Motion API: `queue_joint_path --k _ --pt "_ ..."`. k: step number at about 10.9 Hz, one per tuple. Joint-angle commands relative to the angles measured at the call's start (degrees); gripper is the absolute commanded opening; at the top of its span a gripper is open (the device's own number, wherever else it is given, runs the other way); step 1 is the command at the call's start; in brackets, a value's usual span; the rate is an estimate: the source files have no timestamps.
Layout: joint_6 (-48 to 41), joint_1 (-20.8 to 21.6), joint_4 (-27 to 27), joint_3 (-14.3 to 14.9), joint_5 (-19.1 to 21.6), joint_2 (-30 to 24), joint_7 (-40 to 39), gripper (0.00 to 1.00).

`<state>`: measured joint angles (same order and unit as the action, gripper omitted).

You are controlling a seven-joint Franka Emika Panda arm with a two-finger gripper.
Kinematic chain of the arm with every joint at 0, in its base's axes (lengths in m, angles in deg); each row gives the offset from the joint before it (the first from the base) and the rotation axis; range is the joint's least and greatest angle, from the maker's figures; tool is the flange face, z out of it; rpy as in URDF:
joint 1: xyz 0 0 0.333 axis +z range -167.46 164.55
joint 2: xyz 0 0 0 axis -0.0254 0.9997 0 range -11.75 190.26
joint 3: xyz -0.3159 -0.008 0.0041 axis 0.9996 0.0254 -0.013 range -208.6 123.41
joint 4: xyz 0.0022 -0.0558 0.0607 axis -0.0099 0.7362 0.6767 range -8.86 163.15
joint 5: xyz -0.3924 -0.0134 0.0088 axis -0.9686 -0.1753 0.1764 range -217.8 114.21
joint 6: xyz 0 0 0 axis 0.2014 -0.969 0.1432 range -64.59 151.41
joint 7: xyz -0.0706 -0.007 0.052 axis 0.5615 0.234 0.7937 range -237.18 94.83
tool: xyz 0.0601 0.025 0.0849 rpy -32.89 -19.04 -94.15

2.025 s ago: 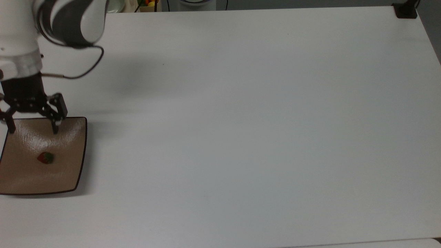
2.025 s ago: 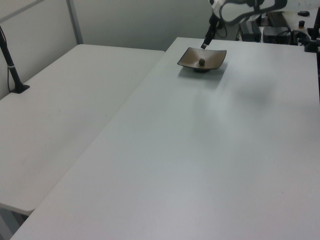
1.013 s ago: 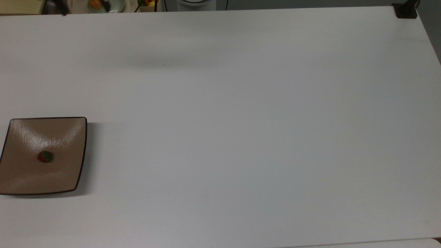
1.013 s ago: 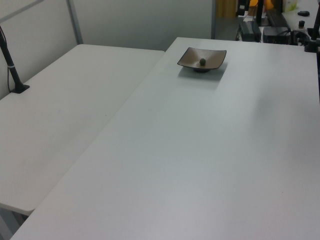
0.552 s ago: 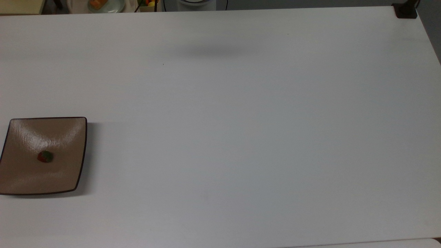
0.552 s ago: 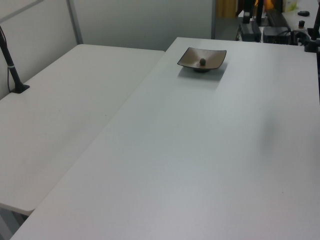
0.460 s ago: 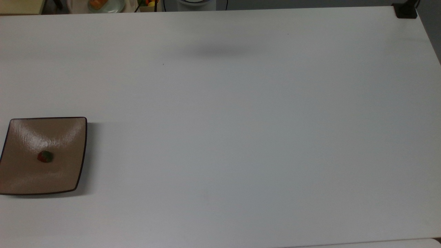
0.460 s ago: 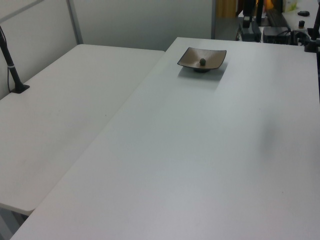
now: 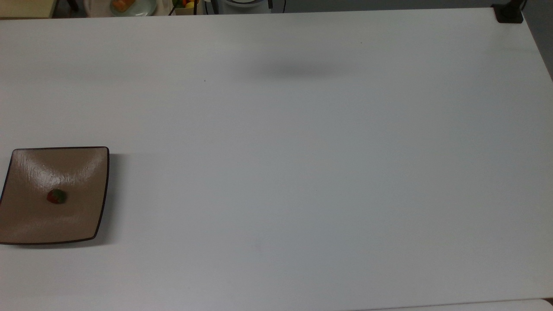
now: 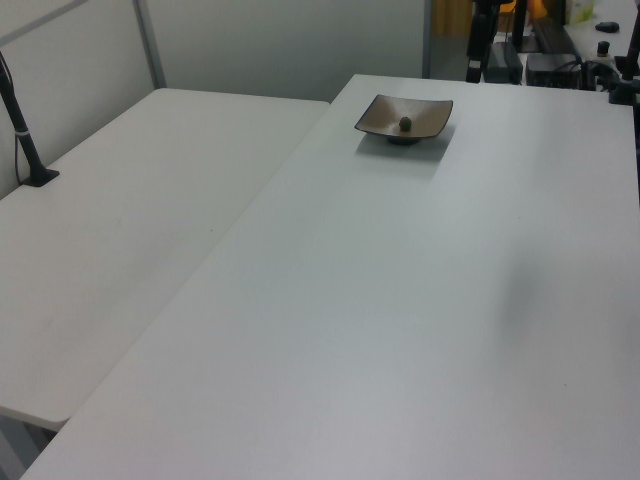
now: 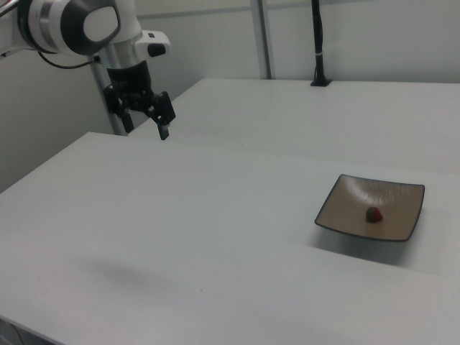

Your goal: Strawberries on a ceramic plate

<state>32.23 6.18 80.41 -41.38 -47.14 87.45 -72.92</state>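
The square tan-brown ceramic plate (image 9: 26, 220) sits at the left edge of the table in the top view, with one small red strawberry (image 9: 56, 196) with a green cap resting in its sunken centre. In the left view the plate (image 10: 378, 113) with the strawberry (image 10: 405, 123) is at the far end of the table. In the right view the plate (image 11: 351, 205) holds the strawberry (image 11: 374, 214) at the right. My gripper (image 11: 146, 129) hangs high above the table's far left corner in the right view, far from the plate, open and holding nothing.
A second white table (image 10: 120, 230) adjoins on the left view's left, with a black pole (image 10: 22, 125) clamped to it. A black clamp (image 9: 509, 13) sits at the top view's upper right corner. A bowl with fruit (image 9: 125, 5) stands beyond the far edge.
The gripper, which hung over the plate's far edge two seconds ago, has left the top view. Its shadow has drifted to the right across the table. Strawberry and plate have not moved.
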Motion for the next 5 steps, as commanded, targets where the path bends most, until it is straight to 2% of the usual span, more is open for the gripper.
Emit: queue_joint_path --k 1,5 --pt "1.65 0.63 -1.41 1.24 -0.61 1.1 0.87 1.0" --pt "1.65 -0.16 -1.42 1.68 -0.52 0.66 0.87 1.0"
